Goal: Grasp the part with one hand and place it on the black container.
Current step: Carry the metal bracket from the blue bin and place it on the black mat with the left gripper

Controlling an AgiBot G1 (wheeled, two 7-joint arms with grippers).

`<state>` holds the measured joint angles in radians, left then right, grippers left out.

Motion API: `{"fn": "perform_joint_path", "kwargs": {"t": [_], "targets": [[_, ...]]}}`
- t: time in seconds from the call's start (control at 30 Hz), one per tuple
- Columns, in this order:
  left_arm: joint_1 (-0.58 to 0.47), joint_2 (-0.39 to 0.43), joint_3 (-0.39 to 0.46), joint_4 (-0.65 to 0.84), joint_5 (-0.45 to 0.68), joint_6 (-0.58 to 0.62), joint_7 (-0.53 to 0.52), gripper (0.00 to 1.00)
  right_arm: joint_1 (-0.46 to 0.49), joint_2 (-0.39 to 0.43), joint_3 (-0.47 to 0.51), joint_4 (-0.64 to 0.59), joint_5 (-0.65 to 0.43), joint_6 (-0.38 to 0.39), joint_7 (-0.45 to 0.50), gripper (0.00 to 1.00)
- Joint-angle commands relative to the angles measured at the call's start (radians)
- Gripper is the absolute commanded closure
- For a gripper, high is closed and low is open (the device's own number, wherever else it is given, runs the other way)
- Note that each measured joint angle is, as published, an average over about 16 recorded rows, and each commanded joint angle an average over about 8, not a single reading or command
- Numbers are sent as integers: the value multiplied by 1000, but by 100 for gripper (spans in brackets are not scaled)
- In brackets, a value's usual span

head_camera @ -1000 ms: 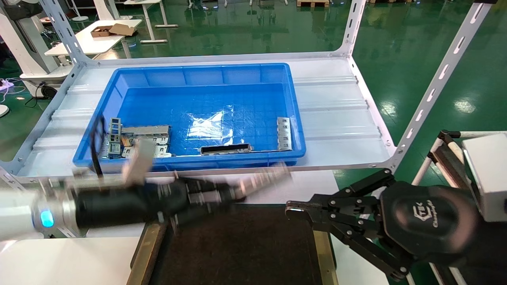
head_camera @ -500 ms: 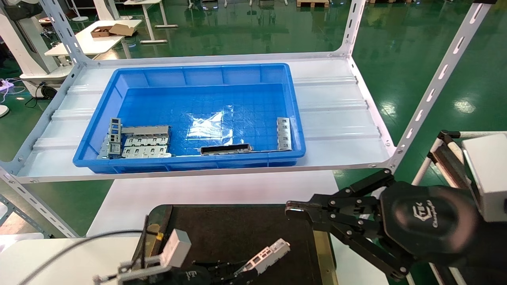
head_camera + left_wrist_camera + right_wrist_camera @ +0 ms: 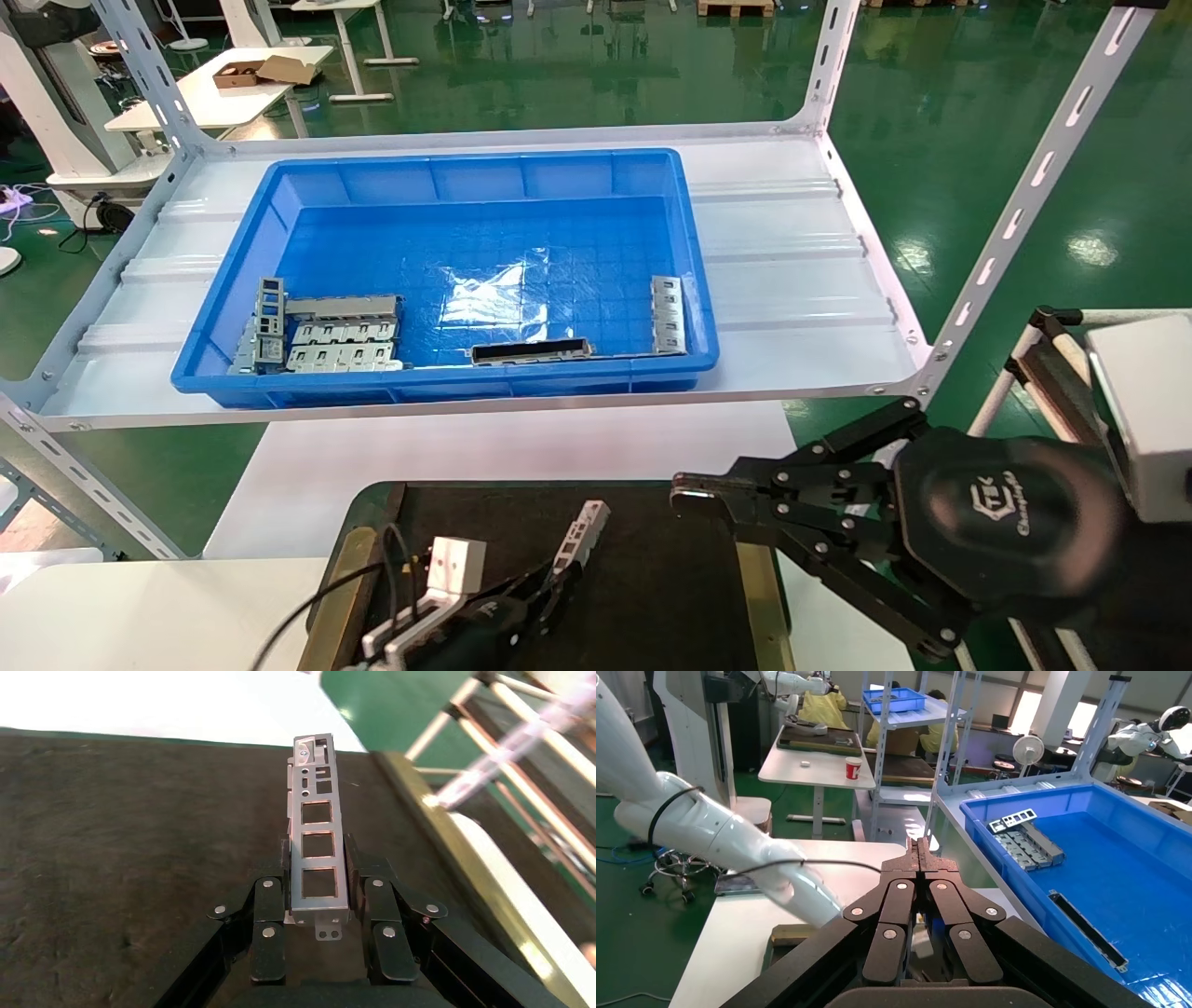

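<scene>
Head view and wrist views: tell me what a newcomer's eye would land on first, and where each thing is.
The big blue bin on the white shelf, with grey metal parts along its near side. In front of it, the left gripper is shut on the part, holding it over the black container. The right gripper, fingers shut, sits at the container's right edge.

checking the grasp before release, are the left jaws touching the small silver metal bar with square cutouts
Touching. The left wrist view shows the left gripper with its jaws pressed against both long edges of the small silver metal bar with square cutouts, above the black tray floor.
</scene>
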<state>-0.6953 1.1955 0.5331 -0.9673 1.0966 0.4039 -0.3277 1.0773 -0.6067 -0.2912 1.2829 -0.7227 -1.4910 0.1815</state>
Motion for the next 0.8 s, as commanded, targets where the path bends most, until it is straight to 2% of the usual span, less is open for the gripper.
{"fn": "perform_joint_path", "kwargs": {"t": [0.03, 0.37, 0.8], "targets": [[7, 37, 16, -5, 28, -104, -28, 100, 0, 0, 0, 0, 0, 0, 0, 100], [-16, 115, 98, 28, 60, -299, -132, 100, 0, 0, -1, 0, 1, 0, 0, 100], [-38, 142, 203, 58, 25, -435, -193, 100, 0, 1, -2, 0, 1, 1, -1, 100]]}}
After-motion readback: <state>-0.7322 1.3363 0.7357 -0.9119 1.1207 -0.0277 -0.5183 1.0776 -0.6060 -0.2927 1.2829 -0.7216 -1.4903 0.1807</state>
